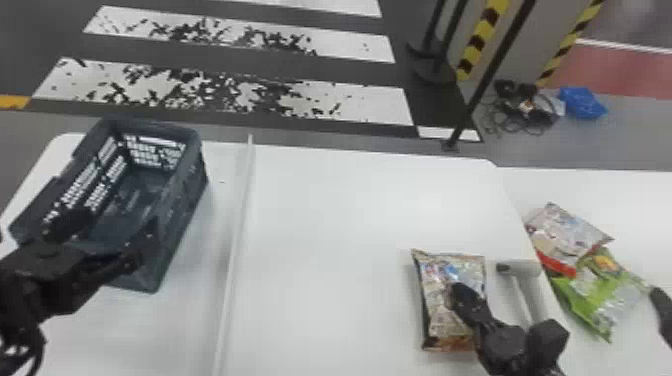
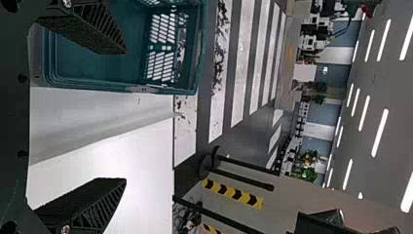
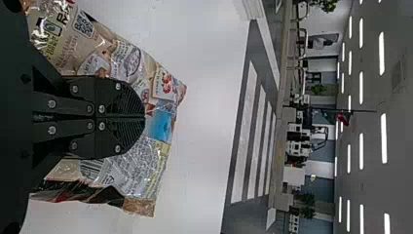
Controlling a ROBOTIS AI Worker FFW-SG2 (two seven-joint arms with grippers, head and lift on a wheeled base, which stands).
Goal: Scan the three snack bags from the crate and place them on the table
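Note:
My left gripper (image 1: 106, 236) is open at the near end of the dark crate (image 1: 182, 215). In the left wrist view, the left gripper (image 2: 125, 116) has its fingers wide apart, one over the teal-looking crate (image 2: 122, 87). A colourful snack bag (image 1: 437, 300) lies on the white table, with my right gripper (image 1: 462, 295) over it. The right gripper (image 3: 145, 117) has its fingertips together above the printed snack bag (image 3: 131, 170). A white scanner (image 1: 525, 287) lies just right of that bag. Farther right are a red-and-white bag (image 1: 565, 230) and a green bag (image 1: 600, 295), overlapping.
A raised strip (image 1: 240, 220) runs front to back on the white table (image 1: 350, 225), between crate and bag. The right-hand bags rest on another white surface (image 1: 630, 210). A dark object (image 1: 664, 312) juts in at the right edge. A black pole stands behind the table.

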